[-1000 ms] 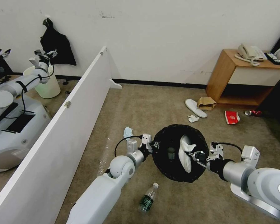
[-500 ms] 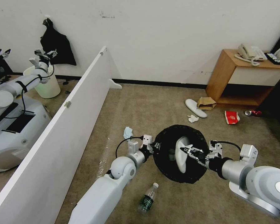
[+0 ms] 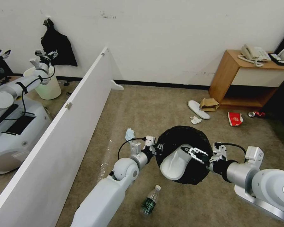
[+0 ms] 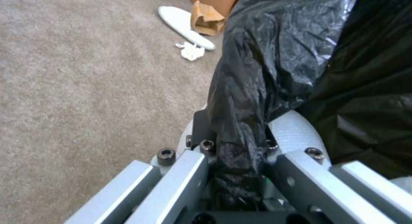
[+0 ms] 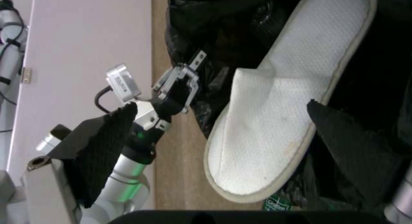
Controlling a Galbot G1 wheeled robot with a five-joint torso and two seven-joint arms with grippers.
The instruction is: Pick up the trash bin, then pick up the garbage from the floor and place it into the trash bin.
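Brown carpet lies under the trash bin [image 3: 183, 154], which my left gripper [image 3: 154, 147] holds up by its rim, fingers [image 4: 296, 134] clamped on hard plastic and thin, slippery black bag. Over the bin's mouth lies a white slipper [image 3: 176, 161], light and floppy. My right gripper [image 3: 192, 151] is above it, fingers [image 5: 352, 150] apart. Near the bin, a bottle [image 3: 150, 200] looks light and smooth; its middle seems best to grab.

Beige carpet [image 3: 154, 104] carries the litter. A bottle [image 3: 150, 199] lies near the front, a blue tissue [image 3: 129, 134] beside the partition [image 3: 53, 142]. Farther back lie a slipper [image 3: 198, 109], touching a paper bag [image 3: 209, 104], a white tissue [image 3: 195, 119], a red cup [image 3: 235, 119] and a can [image 3: 257, 114] near the cabinet [image 3: 243, 78].
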